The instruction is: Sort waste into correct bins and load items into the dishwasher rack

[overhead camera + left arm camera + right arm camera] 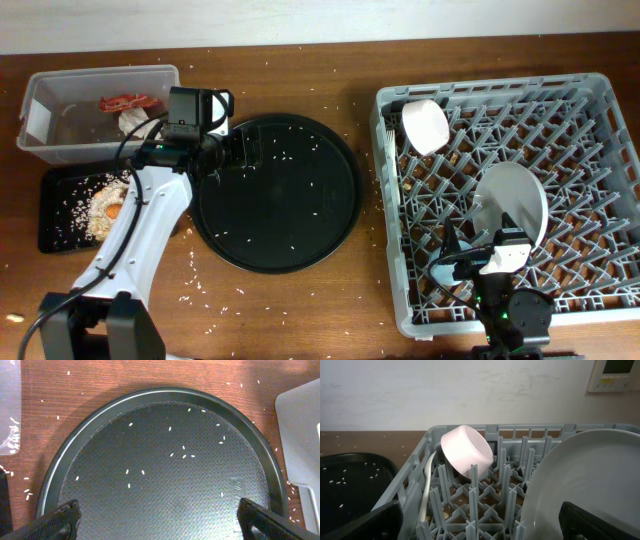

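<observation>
Nearest the robot, the right pincer (482, 522) hangs low inside the dishwasher rack (500, 88), at the plate's 6 o'clock, jaws spread and empty. The pale plate (585, 485) stands on edge among the pegs just ahead of it. Farther on, the white bowl (467, 452) lies tipped in the rack's 11 o'clock corner. The white fork (426, 485) leans along the left wall beside it. A pale blue cup can be made out in the rack, under the right pincer.

The left pincer (162, 521) hovers over the round black tray (150, 510), near its 10 o'clock rim. Its jaws are wide apart and hold nothing. Only loose grains dot that tray and the surface (300, 310).

At the tray's 9 o'clock, the shallow black tray (55, 215) holds grain scraps (95, 205) and the carrot (113, 211). Beyond it, at 11 o'clock, the clear tub (45, 120) holds the red wrapper (125, 102) and the tissue (135, 122).

Sorting and loading look nearly finished. The next move seems to call for lifting both arms away. The right arm would need to rise straight up, since the plate and pegs crowd it closely.
</observation>
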